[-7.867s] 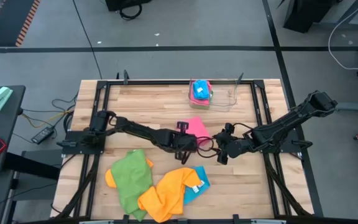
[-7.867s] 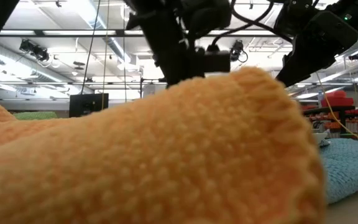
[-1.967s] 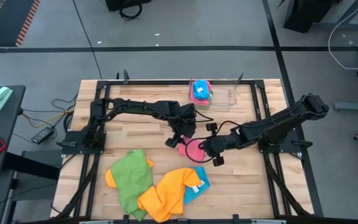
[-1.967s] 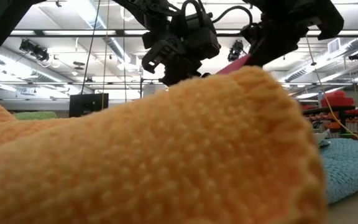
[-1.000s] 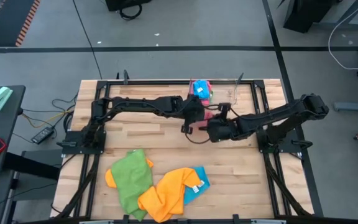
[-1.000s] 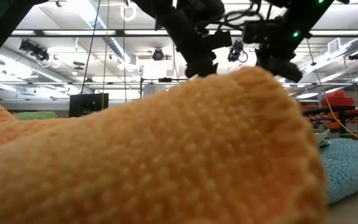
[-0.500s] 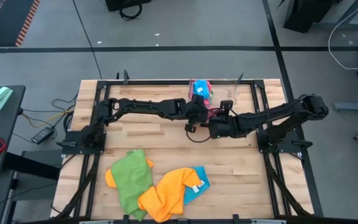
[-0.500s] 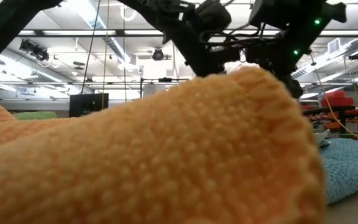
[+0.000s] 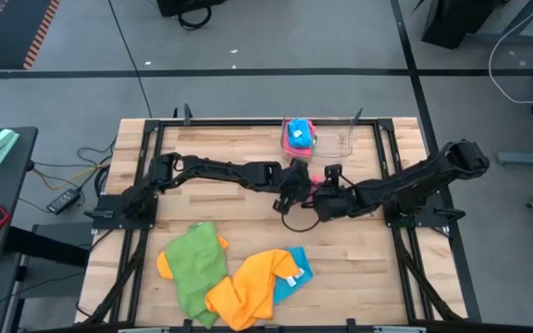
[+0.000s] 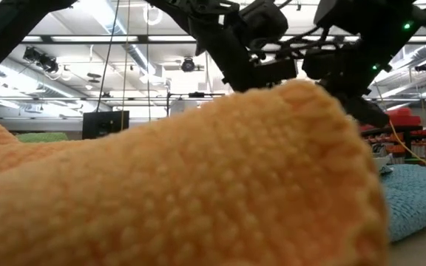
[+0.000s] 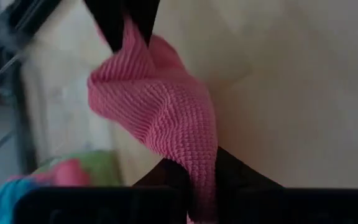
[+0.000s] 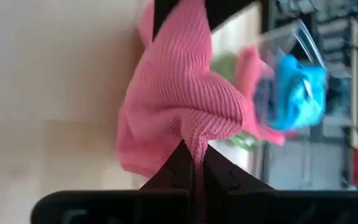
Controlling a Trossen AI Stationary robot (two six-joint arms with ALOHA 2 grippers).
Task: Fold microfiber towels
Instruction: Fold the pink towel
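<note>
A pink microfiber towel point(image 9: 315, 177) hangs bunched between my two grippers, just in front of the clear tray point(image 9: 336, 141). My left gripper point(image 9: 301, 183) is shut on one end of it and my right gripper point(image 9: 321, 197) is shut on the other. The left wrist view shows the towel point(image 11: 151, 99) running from my left gripper point(image 11: 194, 182) to the other arm's fingers. The right wrist view shows the same towel point(image 12: 179, 99) above my right gripper point(image 12: 194, 167). Green point(image 9: 192, 264), orange point(image 9: 246, 289) and blue point(image 9: 294, 273) towels lie heaped near the front edge. My left gripper pinches a gathered end of the pink towel point(image 11: 196, 149) between its two fingers, slanting down from the table's left. The cloth runs slack from there to the other gripper. My right gripper pinches the opposite gathered end point(image 12: 194, 138) between its two fingers, slanting down from the table's right; the towel bulges in loose folds beyond them.
The clear tray at the far edge holds a folded stack, blue on pink point(image 9: 297, 136). In the low view the orange towel point(image 10: 198, 185) fills the foreground and hides the table. Bare wood point(image 9: 211, 199) lies left of the grippers and between them and the heap.
Both grippers have moved slightly toward the far edge, the left one rising a little, and are now both shut on the pink towel, which went with them and stays bunched between them close to the tray.
</note>
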